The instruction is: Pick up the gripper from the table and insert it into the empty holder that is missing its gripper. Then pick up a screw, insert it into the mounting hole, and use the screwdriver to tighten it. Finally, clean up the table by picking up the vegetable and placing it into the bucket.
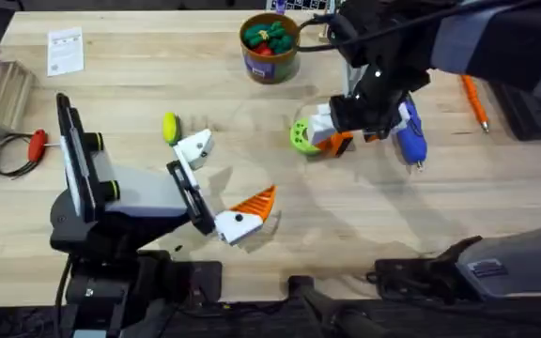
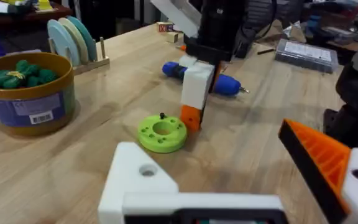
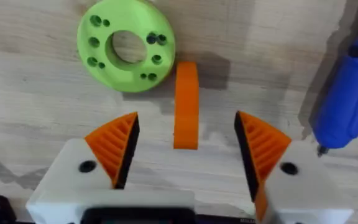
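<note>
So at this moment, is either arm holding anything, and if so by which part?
Nothing is held. The right gripper hangs open over the loose orange gripper, jaws either side, not touching. The left gripper is empty.

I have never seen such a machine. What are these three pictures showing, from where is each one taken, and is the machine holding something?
These are two robot arms at a wooden table. The overhead picture looks down from above the arms. The other two come from cameras on each wrist, so each shows its own fingers at the bottom.

The left gripper is turned sideways above the table; one white mount carries an orange finger, the other, the holder, has none. The right gripper hangs open over the small loose orange gripper, not touching it. Nothing is held.

Beside that piece lie a green disc with holes and the blue screwdriver. Farther off are the yellow vegetable and the bucket, which holds toy vegetables.
</note>
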